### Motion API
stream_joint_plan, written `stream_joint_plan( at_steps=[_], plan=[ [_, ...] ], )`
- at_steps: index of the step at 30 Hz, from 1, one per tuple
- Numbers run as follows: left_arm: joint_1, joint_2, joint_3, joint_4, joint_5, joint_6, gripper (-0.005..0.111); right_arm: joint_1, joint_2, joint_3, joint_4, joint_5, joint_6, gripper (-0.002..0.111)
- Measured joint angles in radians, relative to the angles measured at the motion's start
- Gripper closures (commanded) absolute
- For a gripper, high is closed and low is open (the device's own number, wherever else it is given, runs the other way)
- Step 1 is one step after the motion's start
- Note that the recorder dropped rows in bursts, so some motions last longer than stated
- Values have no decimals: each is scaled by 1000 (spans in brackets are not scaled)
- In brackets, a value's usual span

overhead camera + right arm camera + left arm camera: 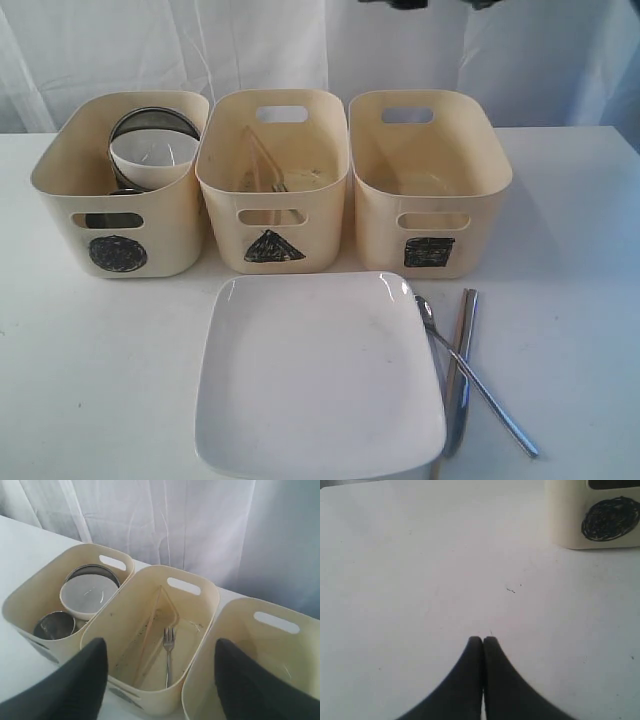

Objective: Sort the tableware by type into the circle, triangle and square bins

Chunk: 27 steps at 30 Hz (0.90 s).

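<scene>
Three cream bins stand in a row: circle point(60, 200), triangle point(225, 215), square point(480, 210). The circle bin holds a small white bowl point(152, 155) point(89, 595), a steel bowl point(155, 120) behind it and a steel mug point(54, 625). A fork point(169, 650) and wooden chopsticks point(150, 630) lie in the triangle bin point(210, 587). The square white plate point(320, 380) lies in front, with a spoon point(485, 390) crossing a knife point(462, 340) to its right. My right gripper point(161, 645) hangs open and empty high above the square bin. My left gripper point(483, 639) is shut over bare table near the circle bin point(570, 515).
The white table point(90, 380) stretches left of the plate and out to the right of the square bin point(250, 645). A white curtain point(200, 525) hangs close behind the bins. The plate reaches the picture's bottom edge.
</scene>
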State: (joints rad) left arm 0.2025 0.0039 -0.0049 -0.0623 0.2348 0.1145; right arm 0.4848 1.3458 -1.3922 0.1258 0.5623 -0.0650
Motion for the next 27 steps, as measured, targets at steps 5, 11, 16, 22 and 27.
stream_joint_plan(
  at_steps=[5,11,16,22,27],
  plan=[
    [0,0,0,0,0,0,107,-2,-178,8,0,137,-6,50],
    [0,0,0,0,0,0,107,-2,-398,94,0,231,-10,50],
    [0,0,0,0,0,0,107,-2,-540,197,0,284,-8,50],
    [0,0,0,0,0,0,107,-2,-669,300,-2,320,-8,50],
    [0,0,0,0,0,0,107,-2,-719,373,3,334,-8,50]
  ],
)
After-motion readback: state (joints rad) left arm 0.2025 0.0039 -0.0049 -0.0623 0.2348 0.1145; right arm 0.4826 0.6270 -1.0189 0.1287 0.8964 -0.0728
